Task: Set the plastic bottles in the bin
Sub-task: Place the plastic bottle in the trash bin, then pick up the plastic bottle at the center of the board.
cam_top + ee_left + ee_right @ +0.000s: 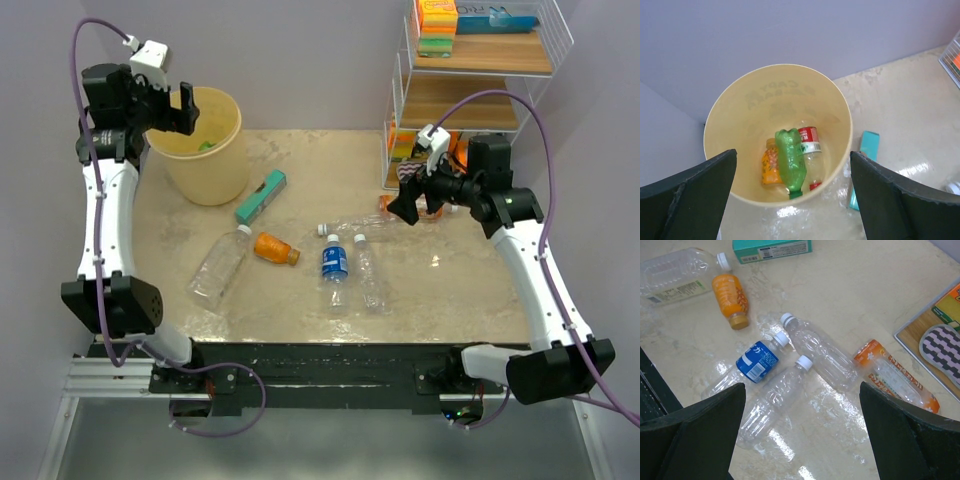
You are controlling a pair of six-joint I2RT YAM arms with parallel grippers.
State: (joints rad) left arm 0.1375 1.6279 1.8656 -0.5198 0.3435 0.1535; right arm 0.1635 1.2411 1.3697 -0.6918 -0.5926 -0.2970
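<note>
Left jaws, spread wide and empty, hang over the bin (755, 100), placed for a drop; three bottles (790, 160) lie inside. Right jaws, equally wide, hover above six bottles (820, 352) lying on the surface (880, 285), probably to select one.

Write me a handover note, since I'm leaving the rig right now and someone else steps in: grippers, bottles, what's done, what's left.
Left gripper: open, empty, over the bin. Right gripper: open, empty, above bottles on the table.
Done: green bottle, small orange bottle, red-labelled bottle lie in the bin.
To do: six on the table: big clear bottle, tan-capped orange bottle, blue-labelled bottle, slim clear bottle, second clear bottle, orange-labelled bottle by the rack.
</note>
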